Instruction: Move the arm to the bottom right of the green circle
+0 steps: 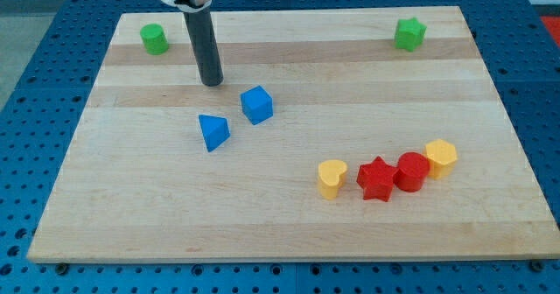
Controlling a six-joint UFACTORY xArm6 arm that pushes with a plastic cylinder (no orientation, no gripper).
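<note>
The green circle [154,38] stands near the board's top left corner. My tip [212,82] rests on the board to the right of and below the green circle, a short gap away, touching no block. A blue cube [256,104] lies just right of and below my tip. A blue triangle [213,131] lies straight below my tip.
A green star [409,34] sits at the top right. A row at the lower right holds a yellow heart [332,178], a red star [377,178], a red cylinder [411,171] and a yellow hexagon [440,157]. The wooden board [131,215] lies on a blue perforated table.
</note>
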